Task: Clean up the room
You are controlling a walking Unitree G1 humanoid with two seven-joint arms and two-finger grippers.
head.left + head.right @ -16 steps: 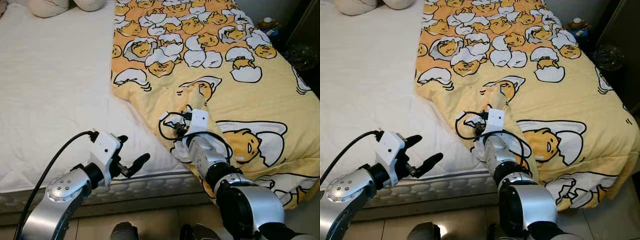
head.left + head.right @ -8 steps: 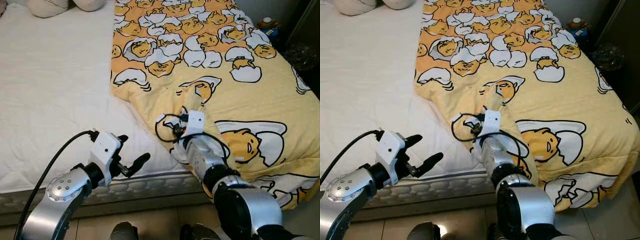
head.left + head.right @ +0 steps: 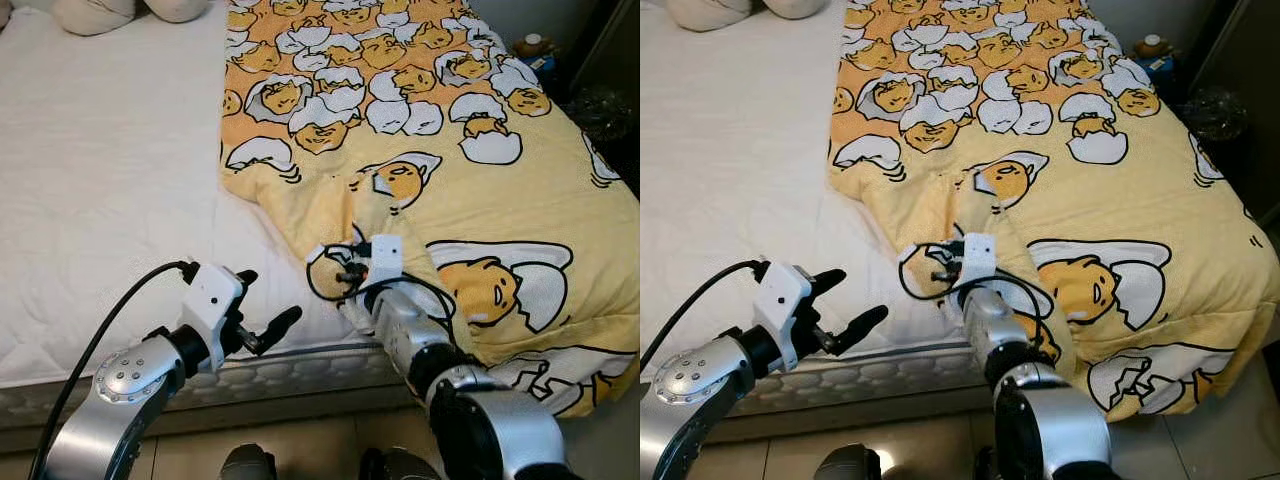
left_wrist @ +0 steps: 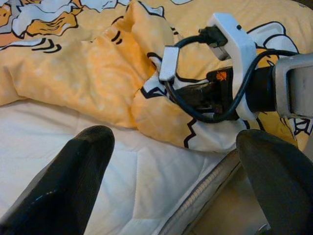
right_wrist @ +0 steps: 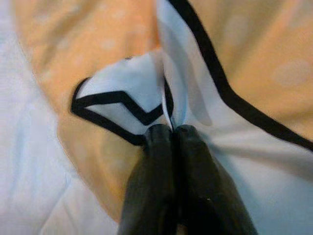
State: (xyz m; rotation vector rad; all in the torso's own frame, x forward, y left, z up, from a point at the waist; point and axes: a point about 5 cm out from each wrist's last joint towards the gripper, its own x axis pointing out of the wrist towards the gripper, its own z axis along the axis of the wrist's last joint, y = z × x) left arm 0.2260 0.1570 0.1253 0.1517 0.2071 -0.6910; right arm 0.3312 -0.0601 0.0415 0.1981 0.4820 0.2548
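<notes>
A yellow blanket [image 3: 450, 150] printed with cartoon egg figures covers the right half of the bed. My right gripper [image 5: 171, 131] is shut on a pinched fold of it, white cloth with a black outline. That fold [image 3: 335, 268] lies near the bed's front edge, at the blanket's left border. The right wrist and its looped black cable [image 3: 385, 255] cover the fingers from above. My left gripper [image 3: 266, 300] hovers open over the mattress's front edge, a short way left of the fold, with nothing between its fingers [image 4: 83, 166].
Bare white mattress [image 3: 110, 180] takes up the left half of the bed, with pillows [image 3: 100, 12] at its far end. The quilted mattress side [image 3: 290, 370] and tiled floor lie below. A small jar [image 3: 537, 48] and dark furniture stand at the far right.
My right gripper has dragged the pinched blanket fold leftward and toward the bed's front edge, and the raised ridge behind it still stands. The left arm has stayed put.
</notes>
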